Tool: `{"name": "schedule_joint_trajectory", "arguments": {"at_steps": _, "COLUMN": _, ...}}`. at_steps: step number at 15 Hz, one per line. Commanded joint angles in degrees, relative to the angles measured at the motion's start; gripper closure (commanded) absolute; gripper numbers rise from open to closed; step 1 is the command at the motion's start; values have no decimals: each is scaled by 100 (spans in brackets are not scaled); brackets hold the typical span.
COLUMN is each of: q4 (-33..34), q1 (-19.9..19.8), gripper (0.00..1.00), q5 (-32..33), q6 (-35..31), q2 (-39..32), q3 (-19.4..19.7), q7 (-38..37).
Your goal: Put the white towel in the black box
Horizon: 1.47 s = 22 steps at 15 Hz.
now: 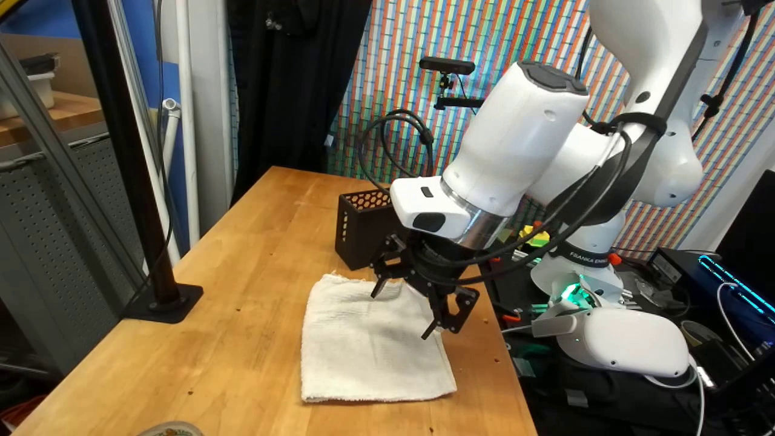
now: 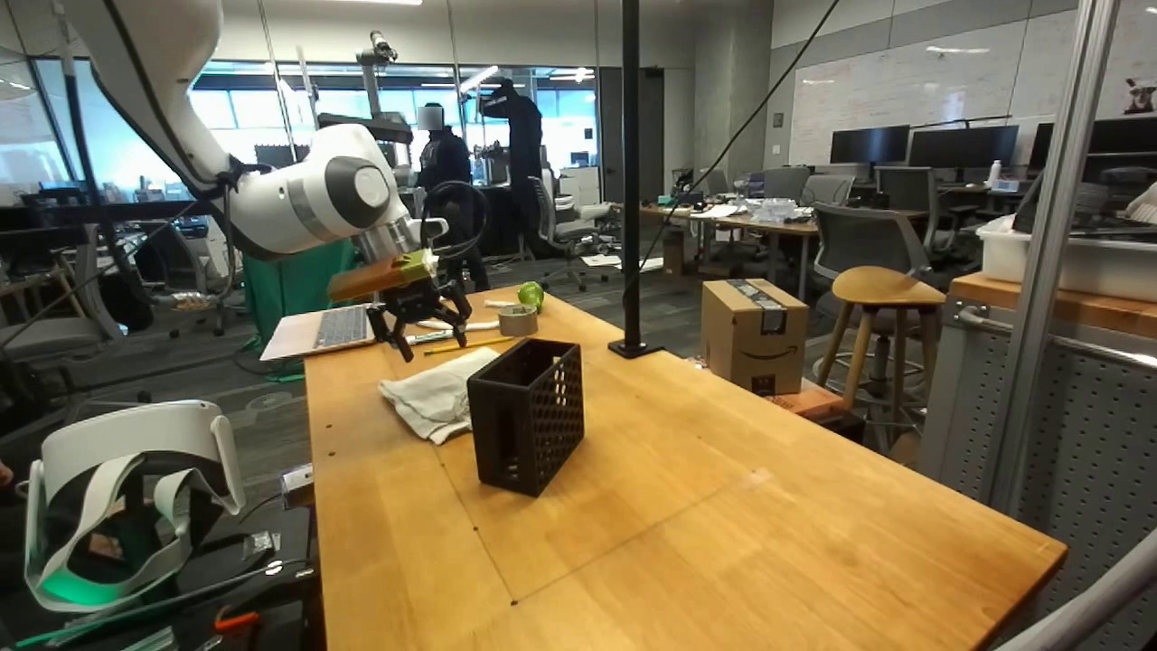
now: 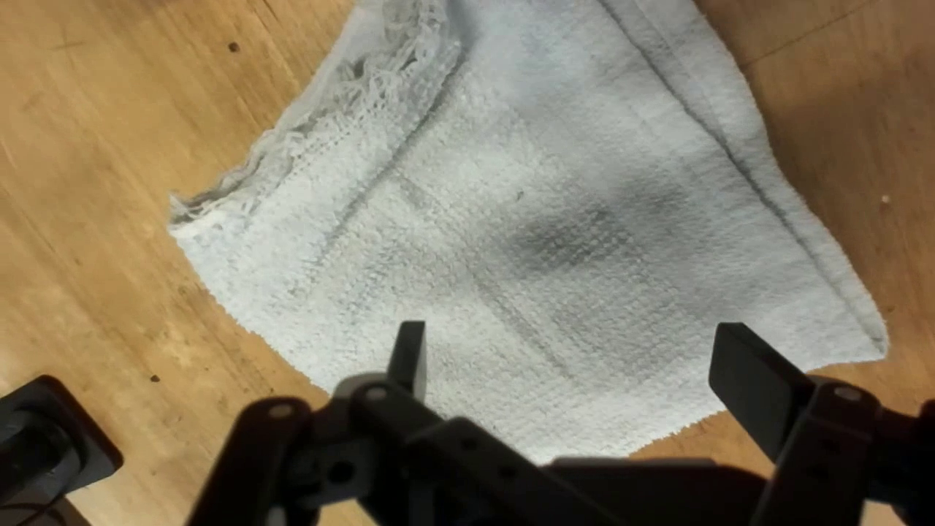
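The lettering “FRANKA EM” [image 1: 588,257], its ending unclear, can be read on the black band [image 1: 574,249] around the arm's base [image 1: 558,278], and a smile-shaped arrow logo [image 2: 773,353] is displayed on a cardboard box [image 2: 746,334].

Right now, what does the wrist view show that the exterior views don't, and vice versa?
Wrist view only: the white towel close up, with the loops of its ragged fringe and a long crease clear.

Exterior views only: the black box and white headset in both exterior views; the laptop and tape roll in an exterior view.

Both: the white towel on the wooden table, the open gripper above it, and the black post's base.
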State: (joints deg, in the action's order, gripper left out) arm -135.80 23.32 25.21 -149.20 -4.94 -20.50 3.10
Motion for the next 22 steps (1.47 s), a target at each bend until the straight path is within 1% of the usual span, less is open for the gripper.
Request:
{"name": "schedule_joint_trajectory", "arguments": {"at_steps": 1, "q4": 581, "q1": 119, "gripper": 0, "q5": 1017, "q6": 89, "q2": -643, "q3": 182, "q7": -822}}
{"name": "schedule_joint_trajectory", "arguments": {"at_steps": 3, "q4": 911, "q1": 201, "gripper": 0, "q5": 1267, "q6": 249, "q2": -977, "q3": 276, "q7": -1103}}
{"name": "schedule_joint_trajectory", "arguments": {"at_steps": 5, "q4": 1201, "q1": 266, "gripper": 0, "q5": 1225, "q6": 459, "q2": -1298, "q3": 331, "q7": -1178}}
{"name": "schedule_joint_trajectory", "arguments": {"at_steps": 8, "q4": 1504, "q1": 344, "gripper": 0, "q5": 996, "q6": 904, "q2": -1691, "q3": 402, "q7": -1116}}
{"name": "schedule_joint_trajectory", "arguments": {"at_steps": 11, "q4": 1701, "q1": 313, "gripper": 0, "q5": 630, "q6": 1391, "q2": -1972, "q3": 429, "q7": -973}}
{"name": "schedule_joint_trajectory", "arguments": {"at_steps": 12, "q4": 1706, "q1": 278, "gripper": 3, "q5": 473, "q6": 1537, "q2": -1998, "q3": 419, "q7": -910}}
{"name": "schedule_joint_trajectory", "arguments": {"at_steps": 13, "q4": 1719, "q1": 262, "gripper": 27, "q5": 394, "q6": 1627, "q2": -2006, "q3": 438, "q7": -864}}
{"name": "schedule_joint_trajectory", "arguments": {"at_steps": 14, "q4": 1673, "q1": 235, "gripper": 27, "q5": 291, "q6": 1703, "q2": -1942, "q3": 445, "q7": -844}}
{"name": "schedule_joint_trajectory", "arguments": {"at_steps": 15, "q4": 1617, "q1": 198, "gripper": 30, "q5": 139, "q6": 1770, "q2": -1855, "q3": 430, "q7": -788}}
{"name": "schedule_joint_trajectory", "arguments": {"at_steps": 18, "q4": 1404, "q1": 64, "gripper": 56, "q5": -206, "q6": 1797, "q2": -1523, "q3": 368, "q7": -606}}
{"name": "schedule_joint_trajectory", "arguments": {"at_steps": 22, "q4": 932, "q1": -177, "gripper": 85, "q5": -695, "q6": 1654, "q2": -575, "q3": 263, "q7": -263}}
